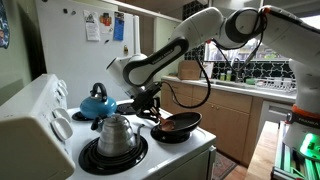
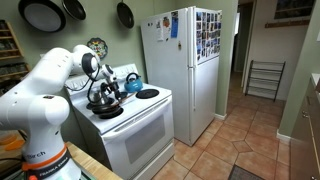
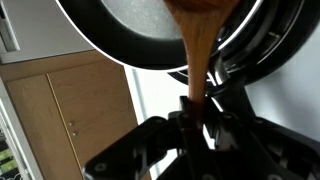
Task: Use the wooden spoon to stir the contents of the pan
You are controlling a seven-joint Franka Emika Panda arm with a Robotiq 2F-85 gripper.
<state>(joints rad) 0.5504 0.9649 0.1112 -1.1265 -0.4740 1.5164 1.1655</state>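
The black pan (image 1: 180, 127) sits on a far burner of the white stove, with the reddish-brown spoon head inside it. My gripper (image 1: 150, 101) hangs just beside the pan, between it and the steel kettle. It is shut on the handle of the wooden spoon (image 3: 197, 60), which slants from the jaws into the pan. In the wrist view my gripper (image 3: 195, 101) grips the light brown handle, and the spoon's broad end reaches over the dark pan rim (image 3: 112, 47). In an exterior view the pan (image 2: 147, 93) shows as a dark disc; the spoon is small but can be made out there.
A shiny steel kettle (image 1: 116, 133) stands on the nearest burner and a blue kettle (image 1: 97, 101) behind it, both close to my arm. A white fridge (image 2: 185, 60) stands beside the stove (image 2: 135, 125). Wooden cabinets (image 1: 225, 115) and a cluttered counter lie behind the pan.
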